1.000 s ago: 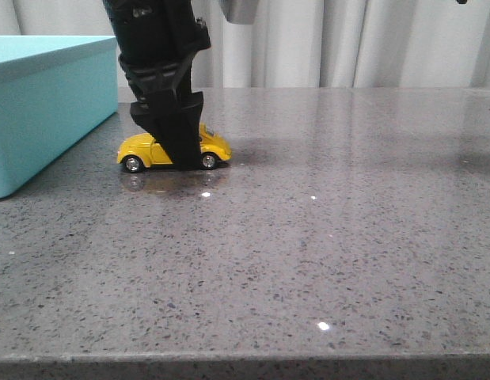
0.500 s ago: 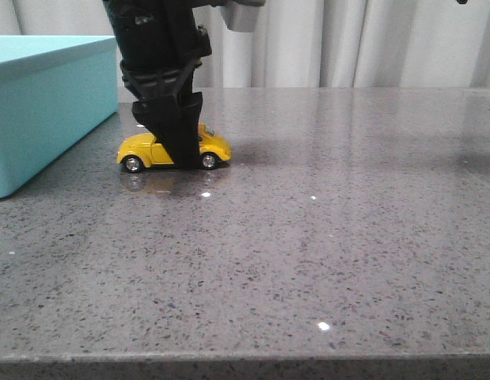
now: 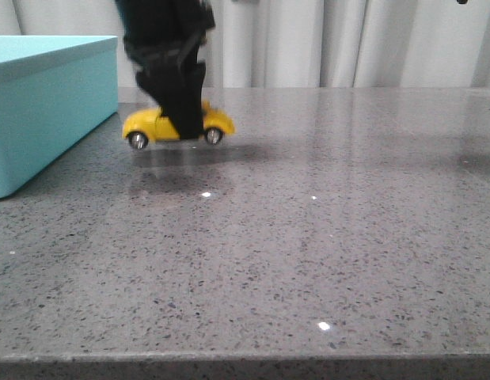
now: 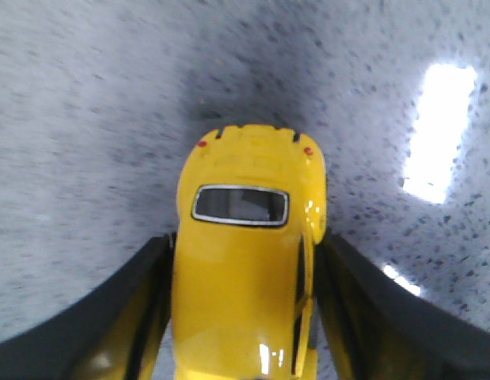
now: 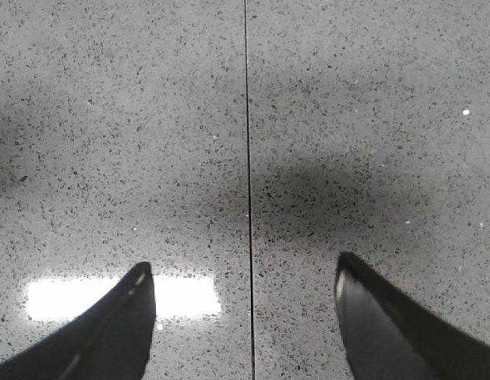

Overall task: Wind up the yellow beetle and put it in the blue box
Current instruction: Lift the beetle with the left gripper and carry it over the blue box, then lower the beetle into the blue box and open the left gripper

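Left gripper (image 3: 181, 131) clamped across yellow beetle (image 3: 178, 124), car lifted just clear of the table (image 3: 324, 237). Long axis level, running left-right in front view. Blue box (image 3: 47, 111) close on its left; bare tabletop to the right. Right gripper (image 5: 245, 317) spread wide over the table.

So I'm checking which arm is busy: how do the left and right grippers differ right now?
The left gripper is shut on the yellow beetle, its fingers against the car's sides; the right gripper is open with nothing between its fingers. In the front view the left gripper holds the car off the table near the blue box, while the right one shows only in its wrist view. Both point down at the speckled grey table.
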Controlling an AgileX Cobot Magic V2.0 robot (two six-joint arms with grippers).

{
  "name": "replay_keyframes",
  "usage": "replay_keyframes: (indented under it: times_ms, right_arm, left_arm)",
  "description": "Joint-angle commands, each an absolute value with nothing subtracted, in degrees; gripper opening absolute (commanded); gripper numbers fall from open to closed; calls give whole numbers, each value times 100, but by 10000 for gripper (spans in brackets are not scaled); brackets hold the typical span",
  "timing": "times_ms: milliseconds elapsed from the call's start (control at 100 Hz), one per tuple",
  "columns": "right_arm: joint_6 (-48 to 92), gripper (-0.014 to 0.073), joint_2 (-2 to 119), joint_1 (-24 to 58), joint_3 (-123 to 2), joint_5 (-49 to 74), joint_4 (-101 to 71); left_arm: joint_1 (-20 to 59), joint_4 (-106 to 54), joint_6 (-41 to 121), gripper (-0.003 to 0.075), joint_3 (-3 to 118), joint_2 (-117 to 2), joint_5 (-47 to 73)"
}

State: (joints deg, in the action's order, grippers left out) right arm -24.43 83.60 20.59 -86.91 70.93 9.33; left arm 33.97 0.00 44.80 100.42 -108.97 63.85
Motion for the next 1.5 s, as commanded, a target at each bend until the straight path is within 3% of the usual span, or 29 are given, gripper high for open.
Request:
replay_keyframes:
  times_ms: [0,320,710,1040,1490]
  right_arm:
    - [-2393,489,8117,2066,-8839,6919,1049]
    - [-2341,489,8117,2066,-8839,6883,1049]
    - [-2334,489,8117,2066,-8839,6876,1049]
    - [-2334,489,8117,2066,-8839,6819,1049]
    - [-2334,489,8117,2066,-8839,6808,1049]
  left_arm:
    - [3430,81,4259,312,10664,-10589,6472]
    - [3130,1146,2629,313,12505,-10536,7277]
    - [1359,161,1721,313,12548,-10264,7277]
    - [434,-90,1459,313,11251,-10264,7268]
    - [334,-90,1471,313,9759,-10274,6396]
